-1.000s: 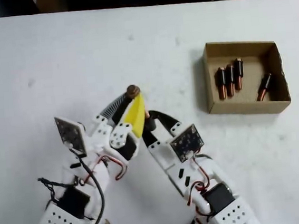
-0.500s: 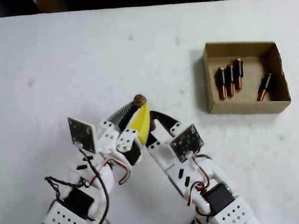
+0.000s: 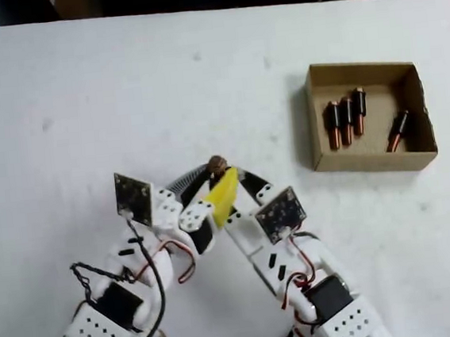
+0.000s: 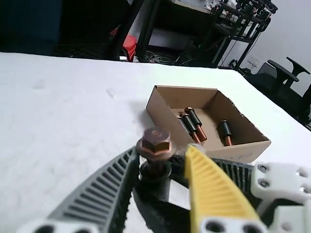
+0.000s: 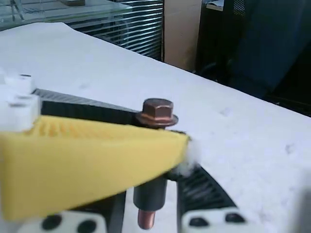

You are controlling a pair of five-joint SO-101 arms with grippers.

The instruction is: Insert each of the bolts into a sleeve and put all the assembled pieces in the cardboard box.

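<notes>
Four finished pieces [image 3: 346, 121] are already laid inside the brown cardboard box [image 3: 361, 65], which is found at about 3 o'clock on the white counter [image 3: 121, 83]. Three of them are lined up side by side, and one is left apart at their 3 o'clock. A fifth piece is being put together near the middle of the counter. The copper-coloured bolt with a six-sided head [image 4: 155, 142] is squeezed by the left pincer [image 4: 163, 154], between its grey finger and its yellow finger. The short black tube-shaped sleeve [image 5: 148, 194] is gripped by the right pincer [image 5: 155, 190]. The bolt's tip can be seen poking out under the sleeve, so the pushing-in looks nearly done. After that, the bolt probably has to be let go, and the piece carried towards 2 o'clock and dropped in the box. The box's near wall will have to be cleared, and the two pincers are crowded close together.
</notes>
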